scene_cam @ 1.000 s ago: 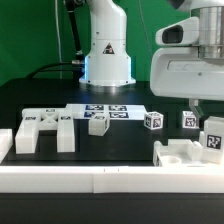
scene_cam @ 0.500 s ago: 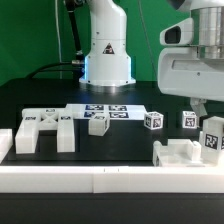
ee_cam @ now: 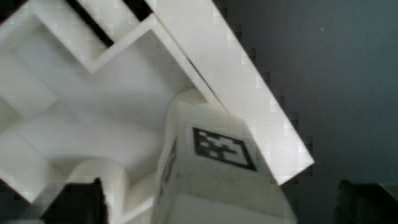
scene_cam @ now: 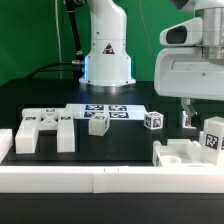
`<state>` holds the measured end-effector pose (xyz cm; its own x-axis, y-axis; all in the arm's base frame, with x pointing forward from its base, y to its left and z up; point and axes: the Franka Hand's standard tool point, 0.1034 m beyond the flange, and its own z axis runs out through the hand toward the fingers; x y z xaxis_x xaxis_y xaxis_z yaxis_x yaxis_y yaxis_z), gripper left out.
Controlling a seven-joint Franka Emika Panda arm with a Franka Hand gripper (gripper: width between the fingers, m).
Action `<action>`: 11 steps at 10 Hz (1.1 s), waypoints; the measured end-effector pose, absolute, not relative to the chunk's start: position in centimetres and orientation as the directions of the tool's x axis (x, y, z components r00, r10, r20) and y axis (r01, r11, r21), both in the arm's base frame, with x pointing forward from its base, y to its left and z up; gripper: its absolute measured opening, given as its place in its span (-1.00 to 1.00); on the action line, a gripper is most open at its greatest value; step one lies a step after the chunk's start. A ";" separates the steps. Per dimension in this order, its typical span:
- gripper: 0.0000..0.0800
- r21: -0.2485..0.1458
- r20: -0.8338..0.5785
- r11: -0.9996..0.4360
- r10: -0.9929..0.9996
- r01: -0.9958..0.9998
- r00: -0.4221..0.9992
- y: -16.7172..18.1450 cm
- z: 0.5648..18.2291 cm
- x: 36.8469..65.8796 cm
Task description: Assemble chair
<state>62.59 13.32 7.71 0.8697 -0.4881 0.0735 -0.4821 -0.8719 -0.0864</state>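
My gripper (scene_cam: 204, 120) hangs at the exterior view's right, open, astride an upright white leg block (scene_cam: 213, 136) with a square tag. That block stands against a white notched chair part (scene_cam: 180, 154) near the front rail. In the wrist view the tagged block (ee_cam: 221, 160) rises between my two dark fingers (ee_cam: 79, 204), with a gap on each side, so my gripper (ee_cam: 222, 212) is open around it. The white frame part (ee_cam: 89, 90) lies beside and below it. One dark finger (scene_cam: 186, 114) shows beside the block.
A notched white frame (scene_cam: 40, 130) lies at the exterior view's left. A small white block (scene_cam: 98, 123) and a tagged block (scene_cam: 153, 120) stand mid-table. The marker board (scene_cam: 100, 110) lies behind them. A long white rail (scene_cam: 100, 178) borders the front. The robot base (scene_cam: 107, 50) is behind.
The jaws have spread apart and let go of the tagged leg block, which stays upright by the notched part. One finger now covers the small tagged block behind.
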 end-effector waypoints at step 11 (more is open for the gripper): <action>0.62 0.008 0.108 -0.957 0.290 0.291 0.951 12.4 7.5 62.8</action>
<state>62.75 12.41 7.51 0.9508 0.2902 0.1085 0.2911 -0.9567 0.0076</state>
